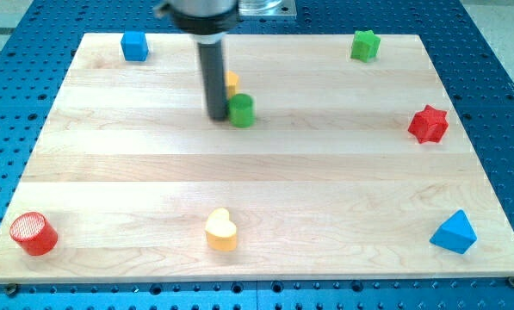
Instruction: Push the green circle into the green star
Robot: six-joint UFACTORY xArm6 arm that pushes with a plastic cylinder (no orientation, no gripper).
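Note:
The green circle (241,110) stands on the wooden board (257,164) in the upper middle. The green star (365,45) sits near the board's top right corner, far to the right and above the circle. My tip (218,115) is right against the green circle's left side. The rod rises straight up from there to the view's top edge.
A yellow block (232,83) peeks out just behind the rod, above the green circle. A blue cube (134,46) is at top left, a red star (429,124) at right, a blue triangle (454,232) at bottom right, a yellow heart (221,230) at bottom middle, a red circle (33,233) at bottom left.

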